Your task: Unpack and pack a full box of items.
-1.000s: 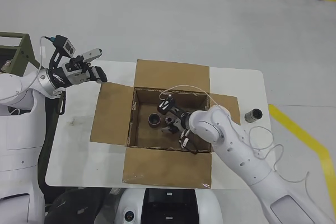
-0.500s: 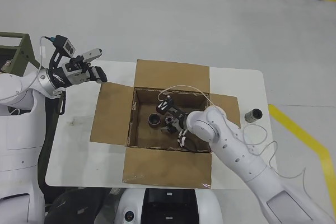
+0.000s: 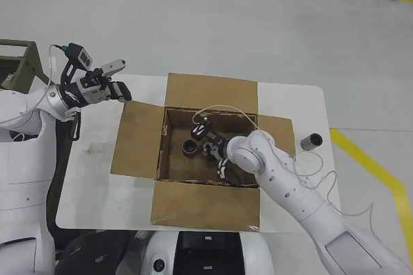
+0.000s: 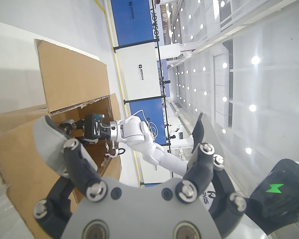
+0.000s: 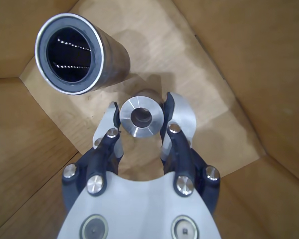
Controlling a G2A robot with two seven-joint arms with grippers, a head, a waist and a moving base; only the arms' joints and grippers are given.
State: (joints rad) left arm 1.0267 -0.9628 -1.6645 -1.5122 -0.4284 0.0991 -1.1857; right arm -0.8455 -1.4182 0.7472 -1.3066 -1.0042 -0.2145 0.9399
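An open cardboard box [image 3: 210, 91] sits mid-table with its flaps spread. Inside stands a large dark linear bearing [image 3: 191, 146] [image 5: 74, 53]. Beside it is a small silver metal sleeve [image 5: 141, 117] with a centre hole. My right gripper [image 5: 141, 113] [image 3: 208, 141] is down in the box, its fingertips pressed on either side of the sleeve. My left gripper [image 3: 117, 79] [image 4: 123, 133] hangs open and holds nothing, above the table left of the box. The left wrist view looks at the box [image 4: 72, 80] and the right gripper [image 4: 67, 126] from the side.
Another dark cylinder [image 3: 311, 141] lies on the white table [image 3: 96, 179] to the right of the box. A green crate [image 3: 14, 62] stands off the table's far left. The box walls close in tightly around the right gripper.
The right arm has shifted a little to the left, deeper into the box beside the bearing. The left arm has not moved.
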